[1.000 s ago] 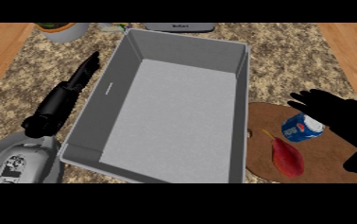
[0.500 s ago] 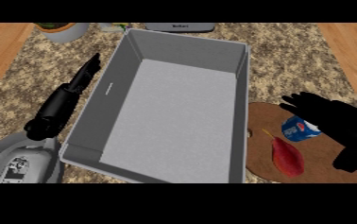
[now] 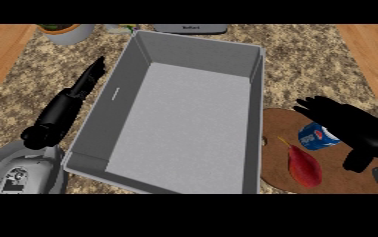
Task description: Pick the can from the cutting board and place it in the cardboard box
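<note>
Can (image 3: 317, 136), blue-and-white cylinder, lies on round brown wooden cutting board (image 3: 279, 177) at lower right. Right robot hand (image 3: 343, 123) curves just beside it, fingers spread, not closed, seemingly set to wrap it. Grey rectangular box (image 3: 255, 81) sits centre as target; left robot hand (image 3: 74, 98) rests open at left.

Kitchen. Speckled granite tabletop (image 3: 310, 56), wood edging (image 3: 15, 46) at both sides. Round wooden cutting board (image 3: 275, 173) at right, carrying red teardrop-shaped item (image 3: 303, 166) and blue can (image 3: 317, 136). Potted plant (image 3: 65, 31) in far left corner. Small dark appliance (image 3: 190, 28) at far edge, label unreadable.
</note>
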